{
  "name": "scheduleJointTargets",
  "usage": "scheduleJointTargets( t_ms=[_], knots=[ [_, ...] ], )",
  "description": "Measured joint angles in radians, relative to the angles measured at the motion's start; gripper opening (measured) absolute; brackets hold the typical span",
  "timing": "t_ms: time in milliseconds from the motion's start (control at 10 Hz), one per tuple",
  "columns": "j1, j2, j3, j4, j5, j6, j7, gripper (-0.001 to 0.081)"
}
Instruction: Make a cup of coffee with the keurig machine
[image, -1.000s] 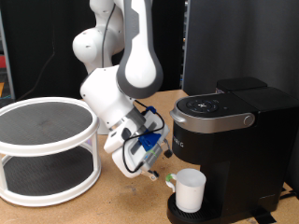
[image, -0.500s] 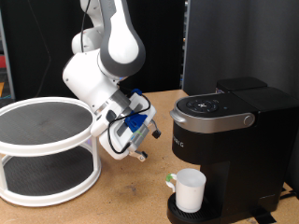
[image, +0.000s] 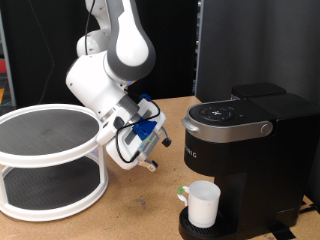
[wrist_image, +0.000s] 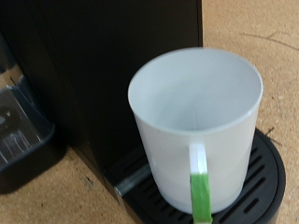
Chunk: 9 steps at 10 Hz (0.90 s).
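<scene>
The white cup (image: 203, 204) stands upright on the round drip tray (image: 235, 229) at the base of the black keurig machine (image: 245, 140), whose lid is closed. In the wrist view the cup (wrist_image: 192, 103) is empty, with a green stripe down its handle (wrist_image: 199, 187), and it sits on the ribbed tray (wrist_image: 269, 173) against the machine's dark front (wrist_image: 103, 56). My gripper (image: 150, 166) hangs above the wooden table, to the exterior view's left of the machine and apart from the cup. Nothing shows between its fingers. The fingers do not show in the wrist view.
A white two-tier round rack (image: 50, 150) with dark mesh shelves stands at the exterior view's left. A tall black panel (image: 255, 45) rises behind the machine. The machine's clear water tank (wrist_image: 21, 117) shows at its side in the wrist view.
Since one second ago the arm has swung towards the exterior view's left and up, away from the cup and machine. It has held still over the last half second.
</scene>
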Motion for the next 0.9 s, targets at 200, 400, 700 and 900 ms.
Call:
scheduleJointTargets(
  t_ms=[200,400,700,900],
  knots=[
    [-0.025,-0.08,0.005,-0.007,-0.071,-0.004,0.056,0.0808],
    [-0.065,-0.18,0.022,-0.019,-0.165,-0.008,0.144,0.0808],
    [-0.149,-0.311,0.081,-0.029,-0.319,-0.018,0.312,0.0808],
    [-0.211,-0.391,0.117,-0.045,-0.405,-0.049,0.4,0.0808]
  ],
)
